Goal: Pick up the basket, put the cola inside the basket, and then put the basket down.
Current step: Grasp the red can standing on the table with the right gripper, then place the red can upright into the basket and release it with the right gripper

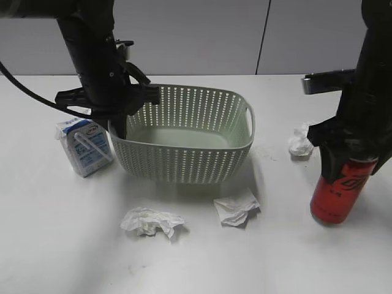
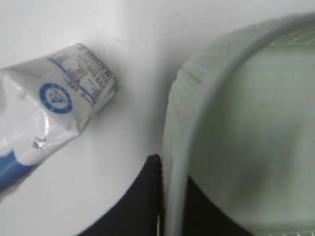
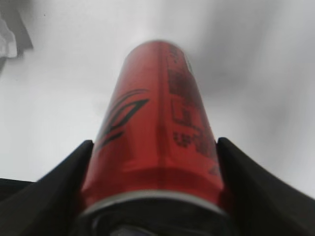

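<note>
Two crumpled tissues (image 1: 152, 221) lie at the front of the white counter (image 1: 55, 245). Behind them sits the basket (image 1: 190, 131), the left gripper (image 1: 117, 130) clamped over its left wall beside a carton (image 1: 84, 146). On the right, the right gripper (image 1: 344, 160) grips the upright cola (image 1: 335, 195).

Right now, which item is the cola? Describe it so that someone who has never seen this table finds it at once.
Start at the basket, the big pale green tub in the middle of the white table. Look right, past a crumpled tissue, to the right gripper, whose fingers flank a tall can. That can is the cola: the only red thing here, slim with black lettering, unlike the blue-and-white carton left of the basket.
</note>
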Available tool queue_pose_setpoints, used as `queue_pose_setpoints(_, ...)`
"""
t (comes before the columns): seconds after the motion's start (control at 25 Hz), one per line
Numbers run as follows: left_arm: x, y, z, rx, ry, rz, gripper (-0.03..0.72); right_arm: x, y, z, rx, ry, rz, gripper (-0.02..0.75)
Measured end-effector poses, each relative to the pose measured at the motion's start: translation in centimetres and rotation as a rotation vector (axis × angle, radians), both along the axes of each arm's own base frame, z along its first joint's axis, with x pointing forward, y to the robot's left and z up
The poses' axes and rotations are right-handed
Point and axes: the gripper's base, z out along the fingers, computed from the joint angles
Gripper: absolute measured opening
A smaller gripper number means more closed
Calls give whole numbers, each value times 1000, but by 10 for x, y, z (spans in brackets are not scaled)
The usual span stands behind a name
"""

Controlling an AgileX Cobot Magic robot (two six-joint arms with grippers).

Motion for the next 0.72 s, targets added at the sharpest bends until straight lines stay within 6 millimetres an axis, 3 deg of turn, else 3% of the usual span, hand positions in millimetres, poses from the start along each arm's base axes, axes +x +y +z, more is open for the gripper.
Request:
queue_pose_setpoints(0.12,1,1,0,7,-14,-3,3,2,-4,19,-32,-70,36,522)
queue_pose_setpoints(0.48,5,0,0,-3,-55,-25,3,14,-4,130,42,-447,52,522)
queue_pose_setpoints(0.72,4,-1,0,-14,-56,-44,3,15,8,165,131,-538,110,520)
